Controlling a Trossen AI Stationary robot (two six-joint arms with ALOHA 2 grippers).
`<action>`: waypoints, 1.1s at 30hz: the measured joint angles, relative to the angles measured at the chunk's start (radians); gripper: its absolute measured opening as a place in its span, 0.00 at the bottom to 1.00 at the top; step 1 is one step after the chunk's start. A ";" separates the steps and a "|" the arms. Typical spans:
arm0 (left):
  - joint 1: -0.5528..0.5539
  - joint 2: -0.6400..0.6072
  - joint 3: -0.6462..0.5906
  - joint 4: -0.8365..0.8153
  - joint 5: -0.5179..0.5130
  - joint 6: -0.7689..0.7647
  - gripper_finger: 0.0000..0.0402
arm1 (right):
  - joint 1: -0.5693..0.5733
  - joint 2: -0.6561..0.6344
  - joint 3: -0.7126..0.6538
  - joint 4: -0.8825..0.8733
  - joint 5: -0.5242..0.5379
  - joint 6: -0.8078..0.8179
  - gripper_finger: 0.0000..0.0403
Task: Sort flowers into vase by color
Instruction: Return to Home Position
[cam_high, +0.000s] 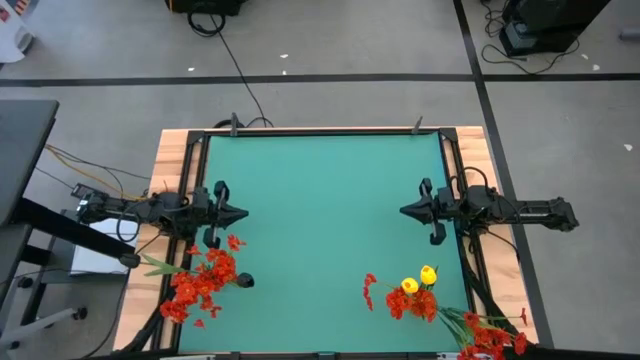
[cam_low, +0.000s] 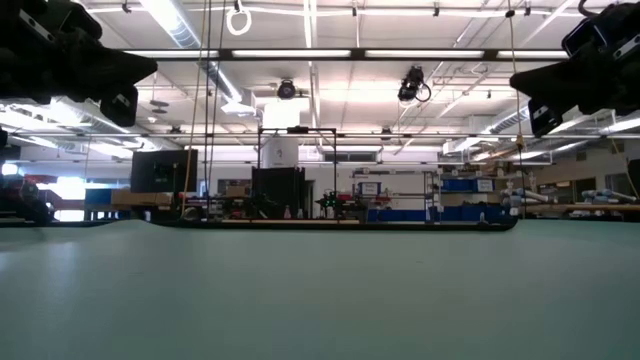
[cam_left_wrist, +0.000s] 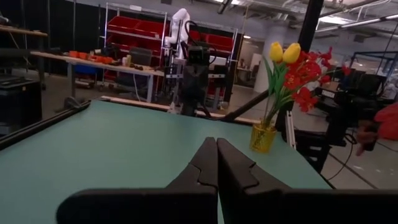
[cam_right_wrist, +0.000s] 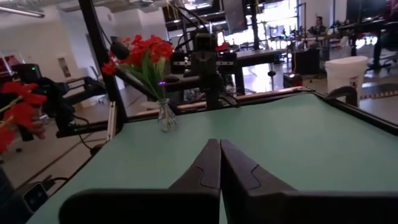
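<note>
Seen from above, the left gripper (cam_high: 240, 213), pinched closed, has the red flowers (cam_high: 205, 278) at its seven o'clock. The right gripper (cam_high: 405, 210), likewise closed, has the yellow flowers (cam_high: 418, 280) at six.

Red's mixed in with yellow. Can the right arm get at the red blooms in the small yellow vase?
Probably yes: right gripper, shut, hangs over bare green mat near that vase, nothing between. Yellow tulips crowd the red blooms, though.
</note>
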 joint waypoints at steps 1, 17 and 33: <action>0.000 0.000 0.000 -0.002 0.000 0.000 0.00 | 0.000 0.000 0.000 0.000 0.006 -0.001 0.02; 0.000 0.000 0.000 -0.002 0.000 -0.006 0.06 | 0.000 0.002 0.000 0.000 0.010 0.000 0.09; 0.000 0.000 -0.001 -0.001 0.000 -0.007 0.07 | 0.000 0.002 0.000 0.000 0.009 0.000 0.10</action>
